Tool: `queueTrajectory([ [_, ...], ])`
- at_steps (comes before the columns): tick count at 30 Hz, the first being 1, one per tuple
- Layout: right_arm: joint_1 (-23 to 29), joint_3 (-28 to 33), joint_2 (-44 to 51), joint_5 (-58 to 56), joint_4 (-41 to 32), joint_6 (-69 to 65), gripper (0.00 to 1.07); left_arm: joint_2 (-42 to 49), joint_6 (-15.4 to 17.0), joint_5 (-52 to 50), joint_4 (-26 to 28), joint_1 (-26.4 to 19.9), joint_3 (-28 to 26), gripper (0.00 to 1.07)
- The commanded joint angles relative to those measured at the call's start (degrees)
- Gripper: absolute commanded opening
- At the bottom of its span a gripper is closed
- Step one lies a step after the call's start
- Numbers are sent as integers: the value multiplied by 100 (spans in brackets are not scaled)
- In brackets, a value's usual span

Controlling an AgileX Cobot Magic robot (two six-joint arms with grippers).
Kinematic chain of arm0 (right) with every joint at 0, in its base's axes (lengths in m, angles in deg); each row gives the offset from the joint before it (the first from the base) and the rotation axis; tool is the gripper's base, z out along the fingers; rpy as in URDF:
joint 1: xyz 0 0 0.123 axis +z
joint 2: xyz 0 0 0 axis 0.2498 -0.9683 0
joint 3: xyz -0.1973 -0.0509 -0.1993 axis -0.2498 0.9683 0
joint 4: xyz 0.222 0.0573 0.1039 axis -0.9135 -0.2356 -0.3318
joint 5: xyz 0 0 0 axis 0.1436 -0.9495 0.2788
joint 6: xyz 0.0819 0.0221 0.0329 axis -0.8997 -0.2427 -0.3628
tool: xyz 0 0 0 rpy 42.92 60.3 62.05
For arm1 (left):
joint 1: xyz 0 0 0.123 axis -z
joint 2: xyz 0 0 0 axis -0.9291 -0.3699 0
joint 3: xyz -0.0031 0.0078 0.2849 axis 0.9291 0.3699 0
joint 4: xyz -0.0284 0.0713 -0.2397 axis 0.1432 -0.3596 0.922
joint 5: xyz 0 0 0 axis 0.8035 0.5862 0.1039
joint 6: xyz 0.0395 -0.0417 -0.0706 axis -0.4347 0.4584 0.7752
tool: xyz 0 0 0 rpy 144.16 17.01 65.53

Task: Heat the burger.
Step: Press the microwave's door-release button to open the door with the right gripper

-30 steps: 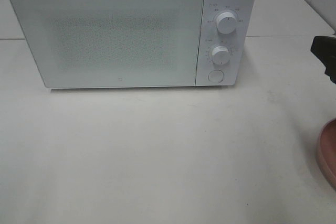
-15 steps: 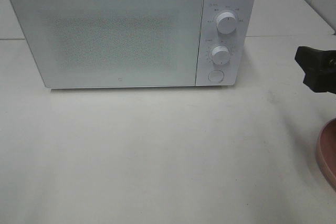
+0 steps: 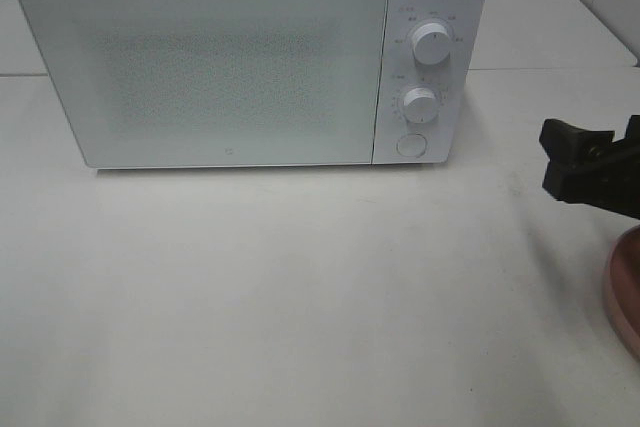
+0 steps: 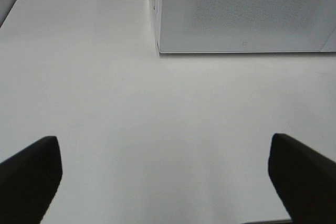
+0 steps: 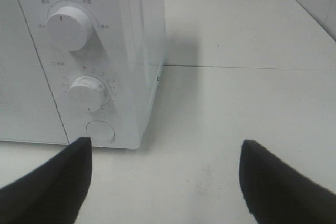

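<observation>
The burger is out of view in all three views. My right gripper (image 3: 596,159) reaches in from the right edge of the high view, open and holding nothing, just above the rim of a pink plate (image 3: 626,292). In the right wrist view the right gripper (image 5: 165,161) faces the microwave's control panel (image 5: 79,66), its dark fingers (image 5: 52,182) spread wide. My left gripper (image 4: 165,166) appears only in its own wrist view, open over bare table, short of the microwave door (image 4: 247,11).
A white microwave (image 3: 250,57) with its door shut stands at the back of the white table (image 3: 300,297). Two round knobs (image 3: 431,44) and a round button (image 3: 410,145) sit on its right panel.
The right gripper has come further into the high view, moving left and toward the front, nearer to the plate. The microwave and left gripper have not moved.
</observation>
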Motion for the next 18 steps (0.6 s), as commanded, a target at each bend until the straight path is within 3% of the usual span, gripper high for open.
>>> queueTrajectory([
  [1,550,0,-218,516,-688,613,75,80,6,-52,11,-17,-6,100],
  [2,550,0,-218,516,-688,613,75,80,6,-52,11,-17,-6,100],
  [4,1318,-11,-504,963,-1455,963,75,80,6,-52,11,-17,-6,100],
  [7,1473,-11,-561,1066,-1639,1020,75,80,6,-52,11,-17,-6,100],
  [9,2154,-40,-854,1621,-2458,1083,75,80,6,-52,11,-17,-6,100],
  [18,2945,-561,-1421,1690,-3363,1324,75,80,6,-52,11,-17,-6,100],
])
